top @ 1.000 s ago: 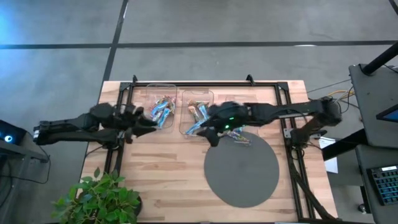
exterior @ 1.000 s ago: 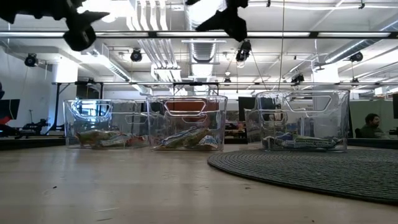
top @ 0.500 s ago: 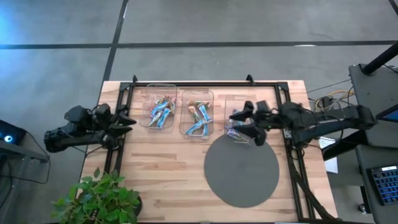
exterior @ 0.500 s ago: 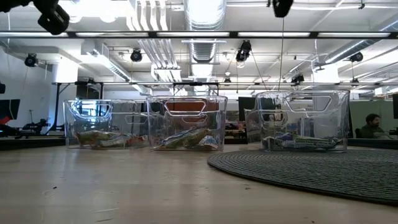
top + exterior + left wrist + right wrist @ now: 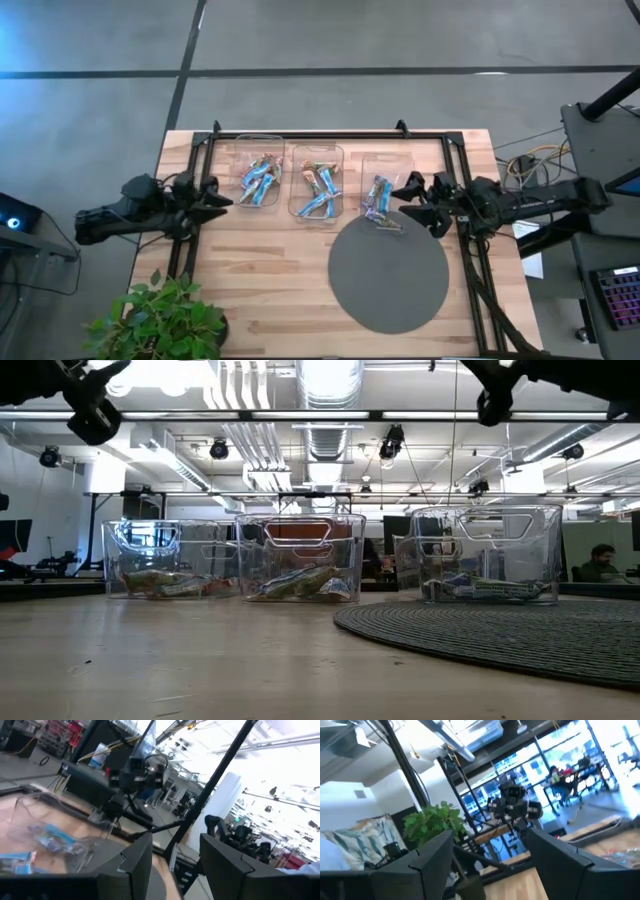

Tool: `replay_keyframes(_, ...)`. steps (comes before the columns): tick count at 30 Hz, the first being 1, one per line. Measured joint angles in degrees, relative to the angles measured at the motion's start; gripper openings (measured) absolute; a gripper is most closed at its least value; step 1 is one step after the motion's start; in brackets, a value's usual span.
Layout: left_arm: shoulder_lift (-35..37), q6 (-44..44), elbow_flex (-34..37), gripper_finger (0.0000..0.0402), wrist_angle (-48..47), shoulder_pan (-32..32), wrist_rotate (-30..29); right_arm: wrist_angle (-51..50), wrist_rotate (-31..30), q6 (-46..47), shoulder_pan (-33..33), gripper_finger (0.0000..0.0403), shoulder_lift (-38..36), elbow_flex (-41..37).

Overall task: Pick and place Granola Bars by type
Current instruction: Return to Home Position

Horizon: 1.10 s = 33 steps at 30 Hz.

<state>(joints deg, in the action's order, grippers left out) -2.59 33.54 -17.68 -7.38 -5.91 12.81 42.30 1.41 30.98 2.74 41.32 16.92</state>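
Note:
The granola bars lie in three clear bins along the table's far side: light blue and tan ones in the left bin (image 5: 258,180), a mixed heap in the middle bin (image 5: 318,188), purple-blue ones in the right bin (image 5: 381,200). My left gripper (image 5: 220,200) hangs open in the air left of the left bin, pointing toward it, and nothing is between its fingers (image 5: 175,847). My right gripper (image 5: 402,201) hangs open just right of the right bin, nearly level, and it too is empty (image 5: 490,842).
A round grey mat (image 5: 388,270) covers the table's near right part, reaching to the right bin. A black frame (image 5: 330,135) runs behind the bins. A potted plant (image 5: 160,320) stands off the near left corner. Bare wood (image 5: 260,280) lies in front of the bins.
My right gripper has drawn back from over the middle bin toward the table's right edge, tipping from pointing down to nearly level. My left gripper has pulled back from the left bin toward the table's left edge. The bars and bins have stayed put.

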Motion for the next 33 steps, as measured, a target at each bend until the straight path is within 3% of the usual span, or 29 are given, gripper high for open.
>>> replay_keyframes(9,-0.3,-0.2,5.4,0.0147,-1.0,0.0,-0.2,-0.1,-0.4,-8.6,0.0,0.0244,-10.4,-6.3)
replay_keyframes(18,2.3,-0.3,14.1,0.0147,0.8,0.0,-0.9,0.0,-0.5,0.1,0.0,0.0244,-16.3,-15.7)
replay_keyframes(33,2.5,-0.3,17.2,0.0147,9.8,0.4,-3.1,-25.2,-0.1,0.1,0.0,0.0244,-15.3,-16.4)
